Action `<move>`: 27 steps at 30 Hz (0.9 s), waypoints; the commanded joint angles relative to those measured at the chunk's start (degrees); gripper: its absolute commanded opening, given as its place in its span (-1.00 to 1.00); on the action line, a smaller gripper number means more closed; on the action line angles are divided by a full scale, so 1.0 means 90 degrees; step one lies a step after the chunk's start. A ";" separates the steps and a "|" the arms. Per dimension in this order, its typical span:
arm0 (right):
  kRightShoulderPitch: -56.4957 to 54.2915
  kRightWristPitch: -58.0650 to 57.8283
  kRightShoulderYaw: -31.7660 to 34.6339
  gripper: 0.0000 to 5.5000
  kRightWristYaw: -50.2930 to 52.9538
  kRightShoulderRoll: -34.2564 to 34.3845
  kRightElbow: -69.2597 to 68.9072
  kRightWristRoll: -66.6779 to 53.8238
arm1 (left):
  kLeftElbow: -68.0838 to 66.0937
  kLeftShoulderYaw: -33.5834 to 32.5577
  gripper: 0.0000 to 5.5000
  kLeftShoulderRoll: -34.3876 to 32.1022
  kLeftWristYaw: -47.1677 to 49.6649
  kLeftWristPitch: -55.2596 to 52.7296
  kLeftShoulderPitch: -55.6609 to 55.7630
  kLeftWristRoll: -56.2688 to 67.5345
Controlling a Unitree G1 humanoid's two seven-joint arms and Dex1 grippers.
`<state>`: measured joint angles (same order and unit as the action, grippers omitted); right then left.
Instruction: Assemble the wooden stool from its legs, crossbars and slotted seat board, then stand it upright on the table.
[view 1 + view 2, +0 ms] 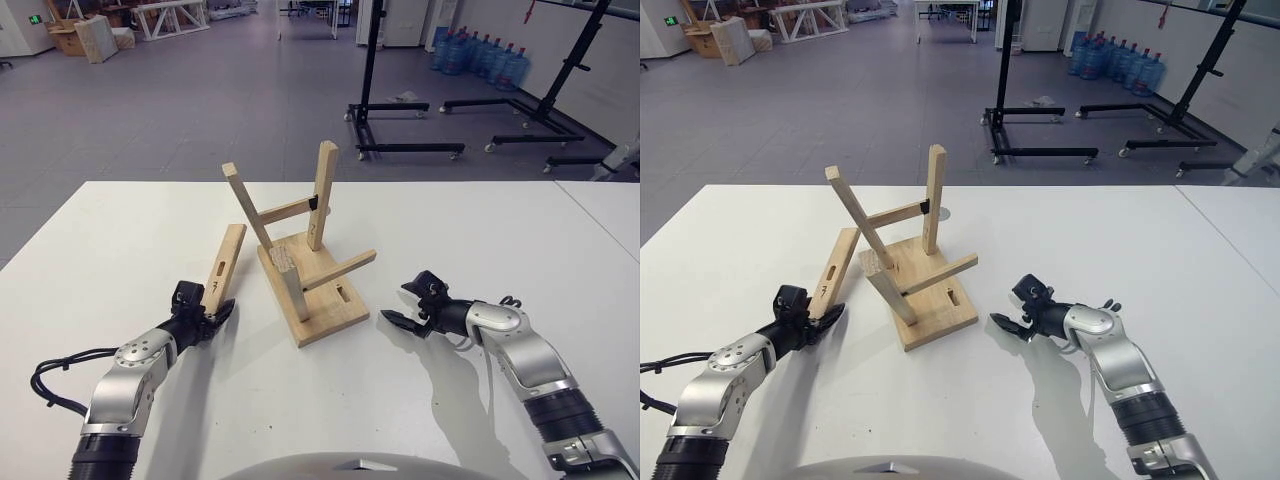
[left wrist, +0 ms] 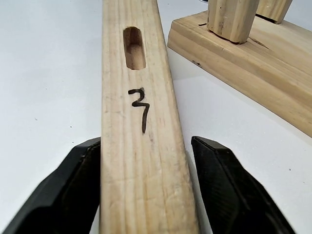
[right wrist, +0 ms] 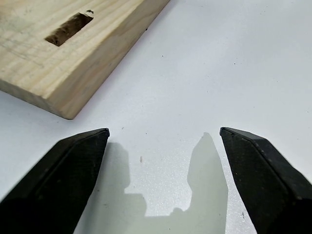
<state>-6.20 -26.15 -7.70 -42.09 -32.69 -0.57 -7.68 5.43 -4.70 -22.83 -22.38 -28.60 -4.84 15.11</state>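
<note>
The slotted seat board [image 1: 325, 310] lies flat on the white table [image 1: 120, 250]. Three legs rise from it: a tall one [image 1: 322, 195] at the back, a tilted one [image 1: 250, 210] and a short one [image 1: 292, 285] in front. A crossbar joins the first two; another juts from the short one, its far end free. A loose leg [image 2: 141, 122] marked with a handwritten 3 lies on the table left of the board. My left gripper [image 1: 212, 312] is open and straddles its near end, one finger [image 2: 63, 195] touching the wood. My right gripper [image 1: 396, 304] is open just over the table, right of the board's corner [image 3: 58, 48].
An open slot [image 3: 68, 29] shows in the board near my right gripper. A black cable [image 1: 55, 380] loops beside my left arm. The table's far edge runs behind the stool, and black wheeled racks [image 1: 405, 110] stand on the floor beyond.
</note>
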 commanded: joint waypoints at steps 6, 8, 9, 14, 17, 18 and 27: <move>-0.0098 -0.0084 0.0087 0.53 0.0041 0.0033 0.0056 -0.0042 | -0.0405 -0.0282 -0.25 0.0133 0.0235 0.0087 -0.0139 -0.0081; -0.0157 -0.0108 0.0224 0.53 0.0028 0.0020 0.0145 -0.0134 | -0.0441 -0.0502 -0.25 0.0118 0.0223 0.0176 -0.0134 0.0021; -0.0209 -0.0102 0.0309 0.53 0.0015 -0.0005 0.0223 -0.0163 | -0.0465 -0.0676 -0.25 0.0097 0.0185 0.0214 -0.0091 0.0132; -0.0739 -0.0109 0.1093 0.53 -0.0058 -0.0263 0.0947 -0.0544 | -0.0453 -0.2249 -0.25 -0.0306 -0.0123 0.0559 0.0502 0.1195; -0.1360 -0.0414 0.1913 0.53 -0.0092 -0.0475 0.1440 -0.1092 | -0.0155 -0.3380 -0.25 -0.0936 -0.0348 0.0254 0.1349 0.2427; -0.1769 -0.0745 0.2304 0.53 -0.0094 -0.0544 0.1594 -0.1475 | 0.0168 -0.3624 -0.25 -0.1247 -0.0535 -0.0177 0.1747 0.3228; -0.6074 -0.4712 0.3943 0.53 0.0608 0.0576 0.1375 -0.6129 | 0.1411 -0.1844 -0.26 -0.0995 -0.0271 -0.2387 0.4469 0.8416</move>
<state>-54.81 -64.38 27.37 -39.59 -31.10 13.80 -56.92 18.37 -25.25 -34.11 -25.95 -48.03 33.60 86.87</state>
